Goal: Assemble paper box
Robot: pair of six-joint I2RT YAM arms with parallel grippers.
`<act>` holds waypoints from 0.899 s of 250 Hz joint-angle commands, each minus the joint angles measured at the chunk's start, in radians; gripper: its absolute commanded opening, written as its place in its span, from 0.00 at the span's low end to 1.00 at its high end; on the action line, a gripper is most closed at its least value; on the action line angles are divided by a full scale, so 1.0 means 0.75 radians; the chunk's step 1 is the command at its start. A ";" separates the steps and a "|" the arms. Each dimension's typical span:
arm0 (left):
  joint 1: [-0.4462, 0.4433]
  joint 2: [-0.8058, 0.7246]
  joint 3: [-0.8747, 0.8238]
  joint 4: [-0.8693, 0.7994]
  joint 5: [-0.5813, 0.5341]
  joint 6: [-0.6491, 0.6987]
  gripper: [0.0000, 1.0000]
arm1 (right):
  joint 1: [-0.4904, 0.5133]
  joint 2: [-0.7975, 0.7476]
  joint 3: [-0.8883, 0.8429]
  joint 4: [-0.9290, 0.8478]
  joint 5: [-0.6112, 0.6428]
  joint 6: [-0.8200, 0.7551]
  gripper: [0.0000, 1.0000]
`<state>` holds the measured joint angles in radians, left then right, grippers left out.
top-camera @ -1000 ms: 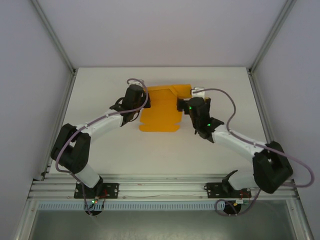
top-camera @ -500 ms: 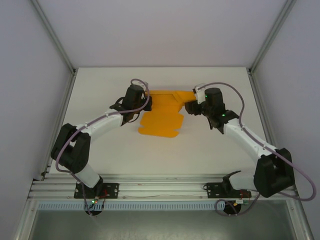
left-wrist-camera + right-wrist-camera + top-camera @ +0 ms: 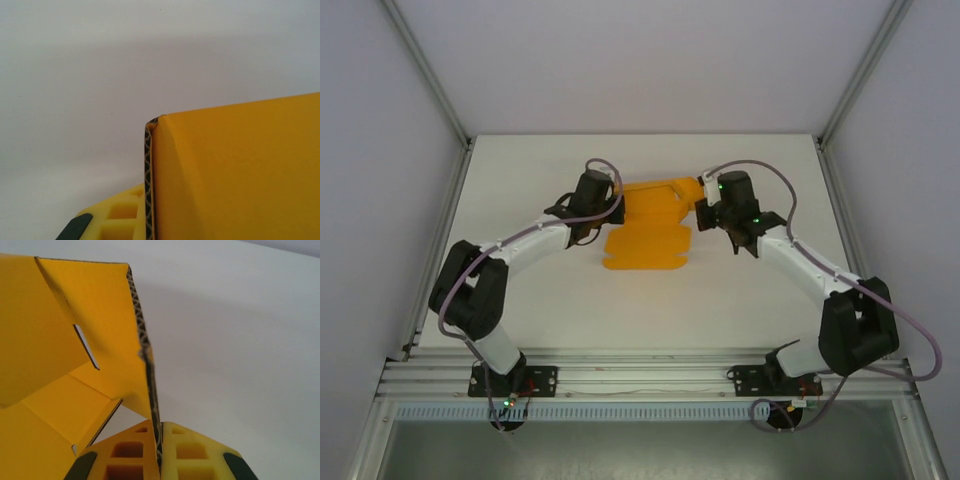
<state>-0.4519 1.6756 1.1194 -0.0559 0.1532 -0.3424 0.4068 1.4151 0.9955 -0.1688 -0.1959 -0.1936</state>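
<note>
Right gripper (image 3: 159, 442) pinches shut on a raised flap (image 3: 100, 315) at the paper box's (image 3: 645, 235) 2 o'clock. Left gripper (image 3: 148, 222) clamps its wall (image 3: 240, 170) at 10 o'clock. Box lies half-folded in the middle of the table (image 3: 520, 300). Judged light, stiff corrugated card, crushable: hold flat panels near creases.

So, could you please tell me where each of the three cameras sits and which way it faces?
Top external: above and behind the arms, looking down at the table; both arms show, left gripper and right gripper at the paper box.
Left wrist: on the left arm, looking along a raised box wall; one yellow finger shows.
Right wrist: on the right arm, looking along the card edge pinched between its fingers.
Shared: all views have the box.
</note>
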 commanded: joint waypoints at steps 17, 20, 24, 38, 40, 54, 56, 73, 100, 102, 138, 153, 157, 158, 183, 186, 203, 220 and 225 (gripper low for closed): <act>-0.025 0.033 0.074 -0.046 0.036 -0.034 0.00 | 0.117 0.065 0.040 0.010 0.249 0.143 0.02; -0.027 0.037 0.075 -0.046 0.037 -0.032 0.00 | 0.127 0.071 0.042 0.011 0.252 0.148 0.02; -0.029 0.041 0.079 -0.048 0.037 -0.037 0.00 | 0.142 0.078 0.046 0.012 0.258 0.157 0.02; -0.036 0.056 0.099 -0.054 0.047 -0.038 0.00 | 0.184 0.099 0.062 0.012 0.276 0.185 0.03; -0.036 0.056 0.101 -0.056 0.048 -0.038 0.00 | 0.190 0.101 0.065 0.012 0.279 0.189 0.02; -0.041 0.067 0.114 -0.065 0.045 -0.045 0.00 | 0.225 0.115 0.085 -0.002 0.312 0.219 0.04; -0.042 0.067 0.116 -0.067 0.045 -0.046 0.00 | 0.229 0.118 0.088 -0.006 0.315 0.222 0.04; -0.046 0.071 0.119 -0.066 0.053 -0.051 0.00 | 0.262 0.125 0.104 -0.020 0.317 0.245 0.04; -0.050 0.067 0.117 -0.053 0.064 -0.060 0.00 | 0.300 0.132 0.120 -0.018 0.294 0.319 0.05; -0.053 0.066 0.116 -0.051 0.064 -0.062 0.00 | 0.303 0.132 0.121 -0.018 0.292 0.325 0.05; -0.054 0.069 0.119 -0.053 0.064 -0.065 0.00 | 0.322 0.123 0.118 0.003 0.199 0.359 0.08; -0.055 0.072 0.122 -0.054 0.066 -0.068 0.00 | 0.321 0.123 0.103 0.051 0.113 0.373 0.09; -0.054 0.075 0.125 -0.055 0.068 -0.069 0.00 | 0.322 0.124 0.101 0.060 0.086 0.371 0.10; -0.055 0.075 0.125 -0.055 0.069 -0.069 0.00 | 0.323 0.125 0.100 0.063 0.079 0.370 0.10; -0.055 0.080 0.133 -0.058 0.075 -0.065 0.00 | 0.322 0.145 0.104 0.100 0.005 0.366 0.13; -0.055 0.079 0.133 -0.058 0.075 -0.067 0.00 | 0.321 0.148 0.104 0.103 0.002 0.362 0.14; -0.056 0.072 0.128 -0.052 0.086 -0.065 0.00 | 0.321 0.166 0.113 0.117 -0.003 0.349 0.16; -0.056 0.060 0.116 -0.036 0.100 -0.056 0.00 | 0.321 0.183 0.121 0.140 -0.024 0.333 0.16; -0.056 0.057 0.111 -0.032 0.103 -0.055 0.00 | 0.319 0.186 0.126 0.142 -0.036 0.327 0.15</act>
<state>-0.4515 1.7348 1.1816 -0.1242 0.1169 -0.3950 0.6380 1.5238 1.0580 -0.1692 -0.1013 0.0521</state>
